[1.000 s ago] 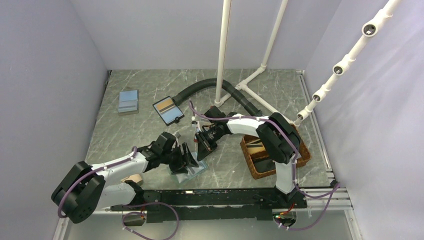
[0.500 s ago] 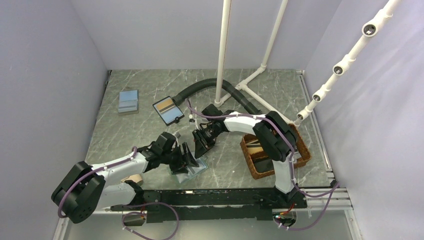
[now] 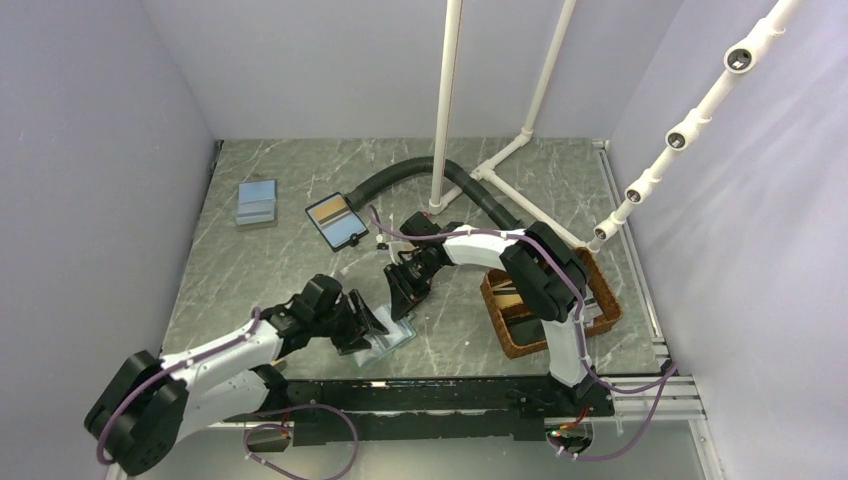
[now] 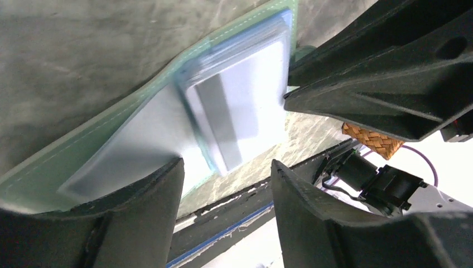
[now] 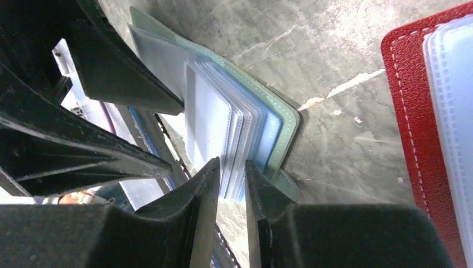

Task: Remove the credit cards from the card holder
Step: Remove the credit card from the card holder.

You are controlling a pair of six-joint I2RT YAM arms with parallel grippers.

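Teal holder (image 3: 390, 340) lies open on the marble table (image 3: 250, 280), near the front edge and between the two arms. Its pale sleeves are fanned and the cards (image 4: 245, 95) sit in them as a stack, the top one showing a grey stripe. No card lies loose beside it in any view, so the extraction is judged to be at its first pull, with every card left to draw. The left gripper (image 4: 226, 167) is spread wide. One finger (image 4: 139, 212) rests over the open flap, seemingly pinning it, and the other stands past the holder's edge over the table. The right gripper (image 5: 230, 167) has its jaws close together with the edge of the card stack between them. The wrist view suggests a pinch on that edge, but how many cards or sleeves are caught cannot be told. What remains is to draw the cards clear of the sleeves while the flap stays pinned, then set them down. The risk noted is that a clear sleeve is gripped along with a card, or that the whole holder drags. A red holder (image 5: 424, 111) lies just beside the teal one on the right gripper's side and crowds the pull path. A wicker basket (image 3: 515, 340) stands near on the right. Well apart at the back lie a black-edged holder (image 3: 335, 222), a pale blue flat stack (image 3: 257, 203), a black hose (image 3: 400, 175) and white pipes (image 3: 445, 100).
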